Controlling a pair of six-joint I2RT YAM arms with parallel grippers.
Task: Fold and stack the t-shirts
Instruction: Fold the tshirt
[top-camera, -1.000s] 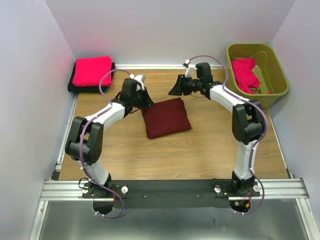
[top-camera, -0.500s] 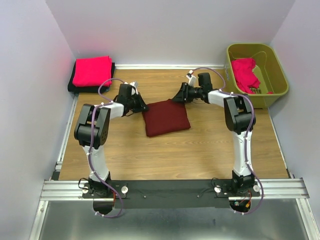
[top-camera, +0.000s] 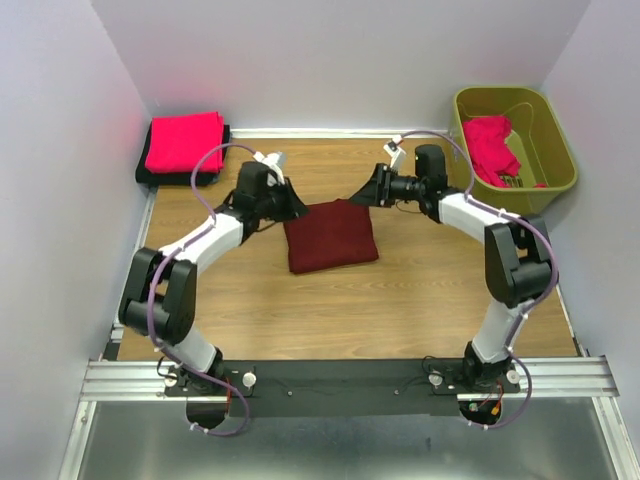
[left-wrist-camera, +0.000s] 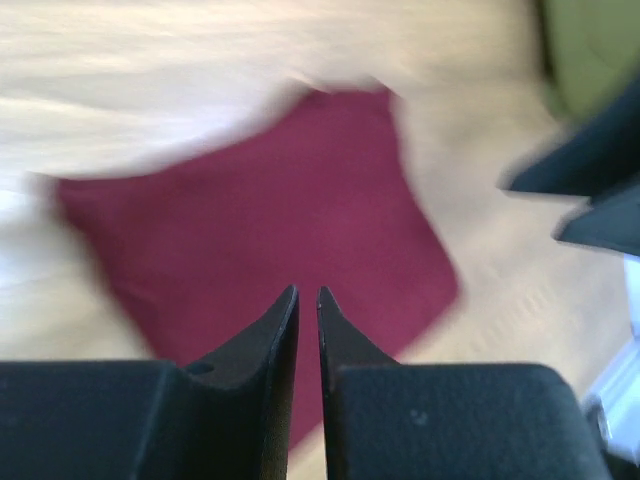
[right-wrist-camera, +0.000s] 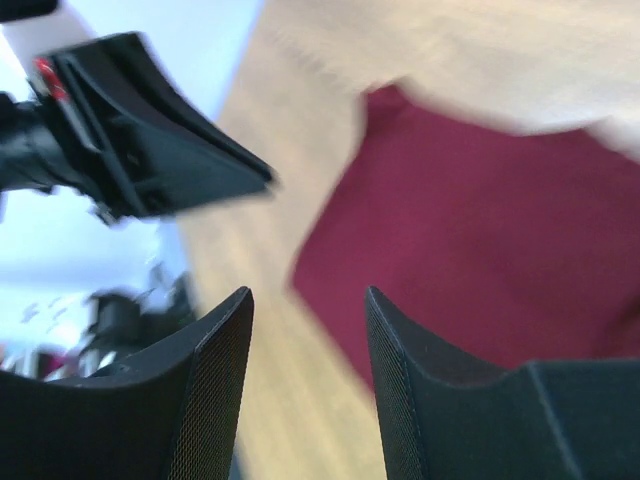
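Note:
A dark maroon t-shirt (top-camera: 331, 235) lies folded in a rough square on the wooden table (top-camera: 400, 300). My left gripper (top-camera: 291, 209) hovers at its back left corner, jaws closed to a thin slit with nothing between them (left-wrist-camera: 308, 290); the maroon t-shirt (left-wrist-camera: 270, 210) is below the tips. My right gripper (top-camera: 368, 191) is at the back right corner, open and empty (right-wrist-camera: 308, 292), with the maroon t-shirt (right-wrist-camera: 500, 230) beneath it. At the back left, a folded pinkish-red t-shirt (top-camera: 185, 142) rests on a black one (top-camera: 158, 176). Another pinkish-red t-shirt (top-camera: 487, 146) lies crumpled in the bin.
The olive-green bin (top-camera: 548, 128) stands at the back right corner. Grey walls close in the table on three sides. The arm bases sit on a metal rail (top-camera: 340, 378) along the near edge.
Both grippers have shifted slightly at the maroon shirt's back corners, the right one drawing back to the right. The left elbow has swung outward. The shirt stays folded on the table.

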